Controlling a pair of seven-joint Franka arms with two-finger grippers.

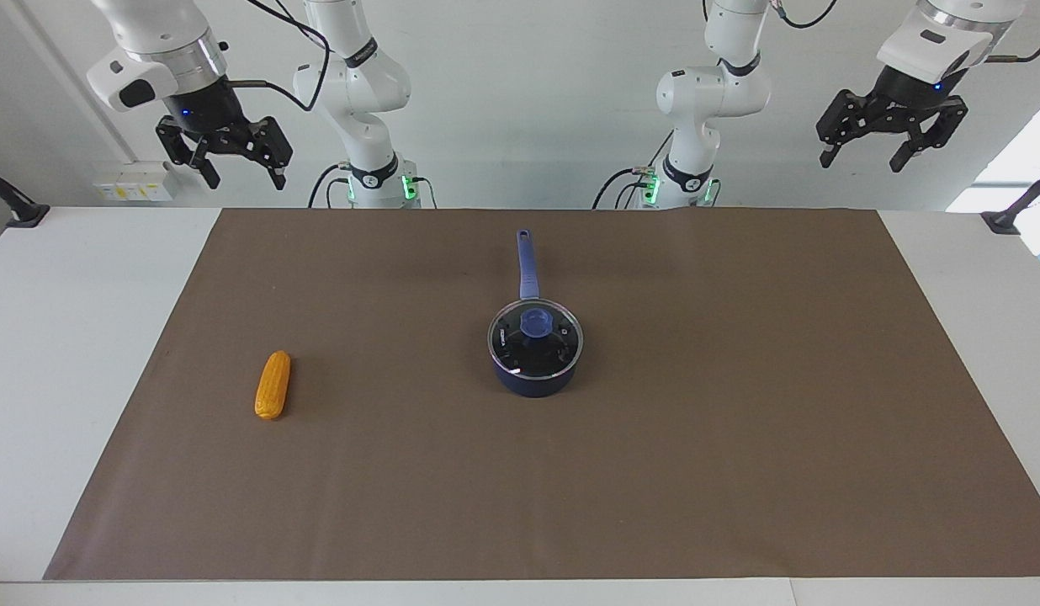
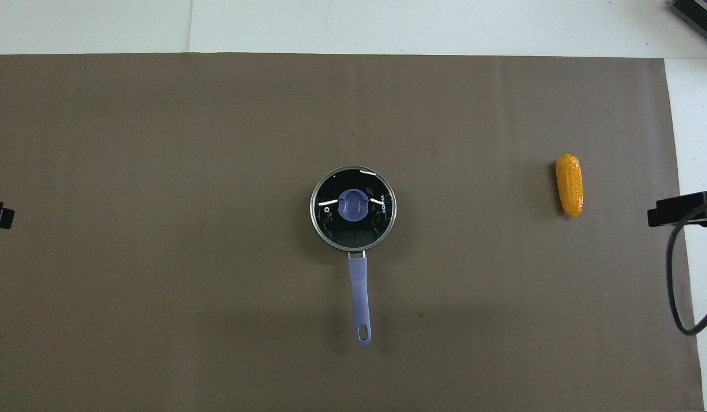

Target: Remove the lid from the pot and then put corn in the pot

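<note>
Lid (image 1: 535, 336) on pot (image 1: 534, 380) — 1 corn (image 1: 273, 385)

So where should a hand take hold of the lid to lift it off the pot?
By the blue knob at the centre of the lid, coming straight down from above. The lid lies flat on the pot, its thin rim flush with the pot's edge, so the raised knob is likely the only part the fingers could close around.
</note>
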